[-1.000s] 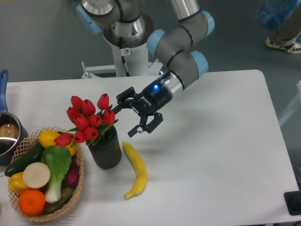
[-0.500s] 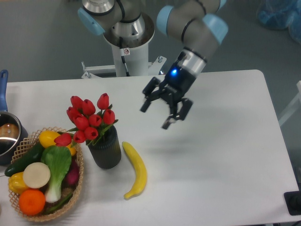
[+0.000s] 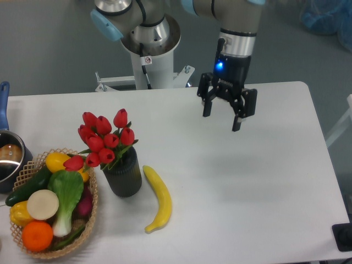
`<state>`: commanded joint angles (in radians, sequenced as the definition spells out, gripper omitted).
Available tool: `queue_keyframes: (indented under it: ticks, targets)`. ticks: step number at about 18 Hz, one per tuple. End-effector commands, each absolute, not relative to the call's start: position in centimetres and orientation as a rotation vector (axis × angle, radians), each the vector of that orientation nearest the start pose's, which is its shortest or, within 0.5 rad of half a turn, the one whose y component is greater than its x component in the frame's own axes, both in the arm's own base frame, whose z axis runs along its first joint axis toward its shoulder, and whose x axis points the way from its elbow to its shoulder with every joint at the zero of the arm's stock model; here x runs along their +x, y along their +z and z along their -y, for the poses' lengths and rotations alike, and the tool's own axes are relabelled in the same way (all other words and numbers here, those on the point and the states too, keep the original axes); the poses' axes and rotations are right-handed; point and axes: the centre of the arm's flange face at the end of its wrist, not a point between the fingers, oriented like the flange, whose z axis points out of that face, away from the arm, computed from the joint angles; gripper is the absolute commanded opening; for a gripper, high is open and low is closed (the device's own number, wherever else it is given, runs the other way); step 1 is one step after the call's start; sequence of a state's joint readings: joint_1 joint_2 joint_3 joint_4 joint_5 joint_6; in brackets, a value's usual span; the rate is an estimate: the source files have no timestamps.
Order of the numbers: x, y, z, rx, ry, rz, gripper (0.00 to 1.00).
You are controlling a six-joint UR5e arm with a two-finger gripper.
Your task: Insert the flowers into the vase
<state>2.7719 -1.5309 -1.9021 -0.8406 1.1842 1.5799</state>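
Flowers: the red flowers (image 3: 104,138) stood in the vase (image 3: 123,176), stems down in its round mouth; the buds rose above and to the left of the rim, one bud taller than the others; one low bud leaned out toward the basket
Vase: black and ribbed, upright on the white table (image 3: 264,181); it sat toward the table's left part
Gripper: the gripper (image 3: 222,122) hung above the table, well to the right of the vase and further back; it pointed down at a tilt; its two dark fingers (image 3: 238,117) were spread apart with nothing between them; a blue light glowed on the wrist above
Banana: a yellow banana (image 3: 158,198) lay flat just to the right of the vase, close to it; whether they touched, I could not tell
Basket: a woven basket (image 3: 90,217) sat just left of the vase, very near it; it held an orange, a green leafy vegetable, a white round slice, yellow pieces and a dark green one
Pot: a metal pot (image 3: 7,159) with a blue handle stood at the far left, beyond the basket, partly cut off by the edge
Arm base: the robot's pedestal (image 3: 149,60) rose behind the table, back and slightly right of the vase
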Motion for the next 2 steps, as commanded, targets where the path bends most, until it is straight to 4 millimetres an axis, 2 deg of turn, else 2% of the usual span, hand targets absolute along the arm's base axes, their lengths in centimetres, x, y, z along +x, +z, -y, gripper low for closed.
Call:
queue_keyframes:
  ticks: [2]
  targets:
    - [-39.34,43.09,-33.46,-2.58,0.487,-0.623,1.0]
